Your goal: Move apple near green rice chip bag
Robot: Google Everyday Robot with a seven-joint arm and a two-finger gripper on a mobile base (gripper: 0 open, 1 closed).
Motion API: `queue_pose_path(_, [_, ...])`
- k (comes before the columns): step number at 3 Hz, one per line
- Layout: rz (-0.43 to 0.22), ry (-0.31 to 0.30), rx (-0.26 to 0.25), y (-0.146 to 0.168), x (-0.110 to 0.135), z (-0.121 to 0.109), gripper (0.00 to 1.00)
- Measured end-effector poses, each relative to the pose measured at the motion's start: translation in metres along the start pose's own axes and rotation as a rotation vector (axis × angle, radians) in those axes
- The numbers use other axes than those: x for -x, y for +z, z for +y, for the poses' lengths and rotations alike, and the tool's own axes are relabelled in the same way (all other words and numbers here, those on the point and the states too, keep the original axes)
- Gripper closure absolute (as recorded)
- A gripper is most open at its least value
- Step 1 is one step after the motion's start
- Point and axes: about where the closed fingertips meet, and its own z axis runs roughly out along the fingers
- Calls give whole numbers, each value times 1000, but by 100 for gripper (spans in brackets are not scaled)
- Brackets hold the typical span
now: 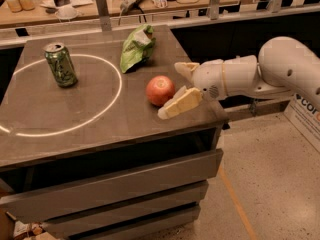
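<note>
Red-orange and round, the apple (160, 90) sits by the dark tabletop's (75, 134) right edge, near the crumpled light-green foil chip bag (136, 48). The white 2-finger gripper (172, 90) gapes open at its right side; centre both fingers around the fruit before squeezing.

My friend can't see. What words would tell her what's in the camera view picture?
A white robot arm's open gripper reaches in beside a red apple on a dark table. Behind the apple lies a crumpled green rice chip bag, and a green soda can stands at the far left.
</note>
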Motion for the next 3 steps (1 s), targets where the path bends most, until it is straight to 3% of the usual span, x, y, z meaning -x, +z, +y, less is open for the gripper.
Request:
queue_pose_path(1, [0,12,54,32,-6,0,19])
queue_pose_path(2, [-2,11,90,51,-8,-2,48])
queue_pose_path(3, [-48,14,45,51,2,-18,72])
